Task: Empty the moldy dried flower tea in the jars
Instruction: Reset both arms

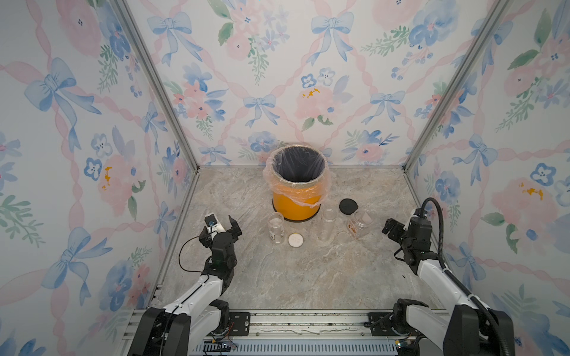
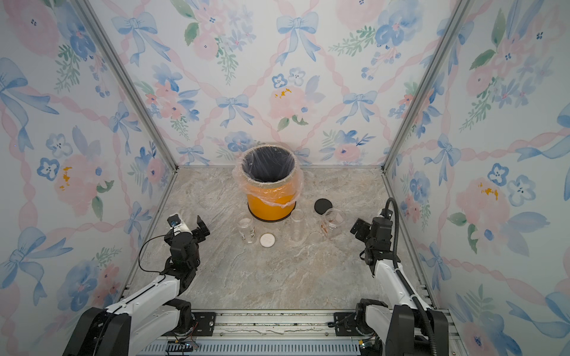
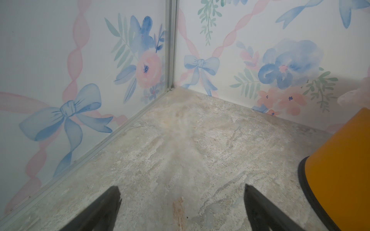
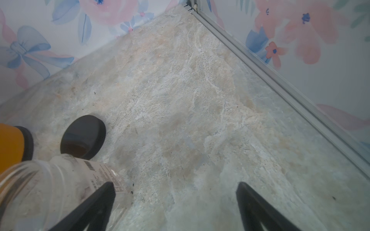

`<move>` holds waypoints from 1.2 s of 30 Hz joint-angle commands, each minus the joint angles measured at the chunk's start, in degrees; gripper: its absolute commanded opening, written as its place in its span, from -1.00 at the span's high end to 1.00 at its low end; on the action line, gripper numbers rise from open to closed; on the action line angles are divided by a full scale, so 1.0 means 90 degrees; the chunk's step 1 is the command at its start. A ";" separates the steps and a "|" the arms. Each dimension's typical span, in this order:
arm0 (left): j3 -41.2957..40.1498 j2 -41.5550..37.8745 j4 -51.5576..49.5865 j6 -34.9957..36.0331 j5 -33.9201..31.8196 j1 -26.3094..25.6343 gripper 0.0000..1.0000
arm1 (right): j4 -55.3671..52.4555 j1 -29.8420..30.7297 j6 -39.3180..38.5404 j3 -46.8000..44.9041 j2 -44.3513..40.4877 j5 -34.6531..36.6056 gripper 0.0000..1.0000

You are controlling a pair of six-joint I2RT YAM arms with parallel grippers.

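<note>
Three clear jars stand open in front of the orange bin (image 1: 296,205). The round jar (image 1: 275,227) has its white lid (image 1: 295,239) lying beside it. The tall slim jar (image 1: 328,224) stands by its translucent lid (image 1: 343,237). The squarish labelled jar (image 1: 359,223) is near its black lid (image 1: 348,206). A few reddish-brown bits, perhaps the tea (image 2: 324,228), show at that jar's wall; the jars otherwise look empty. My right gripper (image 4: 175,185) is open just right of the squarish jar (image 4: 60,184), holding nothing. My left gripper (image 3: 182,189) is open over bare table, left of the round jar.
The bin (image 2: 271,206) has a plastic liner and stands at the back middle. Floral walls with metal corner posts close in the left, right and back sides. The black lid (image 4: 83,136) lies flat on the marble-patterned table (image 1: 308,271).
</note>
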 commanded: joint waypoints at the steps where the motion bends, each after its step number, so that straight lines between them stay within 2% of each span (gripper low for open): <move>1: -0.0289 0.0560 0.1951 0.0443 0.0015 0.0080 -0.96 | 0.2081 0.0315 -0.1314 -0.0403 0.0618 -0.0201 -0.94; 5: -0.0446 0.1537 0.3290 0.0825 0.0253 0.0112 -0.96 | 0.3210 0.0515 -0.1388 -0.0570 0.1383 -0.0575 -0.94; 9: -0.0487 0.2157 0.4002 0.1028 0.0661 0.0159 -0.96 | 0.3530 0.0818 -0.1783 -0.0727 0.1522 -0.0512 -0.94; 12: -0.0493 0.2661 0.4479 0.1145 0.1119 0.0217 -0.96 | 0.5111 0.0772 -0.1661 -0.1300 0.1902 -0.0511 -0.94; 14: -0.0499 0.3028 0.4793 0.1243 0.1411 0.0217 -0.96 | 0.4540 0.0766 -0.1749 -0.1222 0.1682 -0.0570 -0.94; 15: -0.0473 0.3225 0.5038 0.1349 0.1517 0.0214 -0.96 | 0.4629 0.0791 -0.1745 -0.1181 0.1773 -0.0556 -0.94; 17: -0.0321 0.3232 0.4748 0.1412 0.1643 0.0216 -0.96 | 0.4493 0.0816 -0.1750 -0.1085 0.1792 -0.0487 -0.94; 21: 0.0085 0.3245 0.4014 0.1280 0.1281 0.0219 -0.96 | 0.4438 0.0827 -0.1759 -0.1069 0.1785 -0.0481 -0.94; 36: 0.0087 0.3244 0.3969 0.1247 0.1404 0.0278 -0.96 | 0.4422 0.0858 -0.1787 -0.1055 0.1775 -0.0433 -0.94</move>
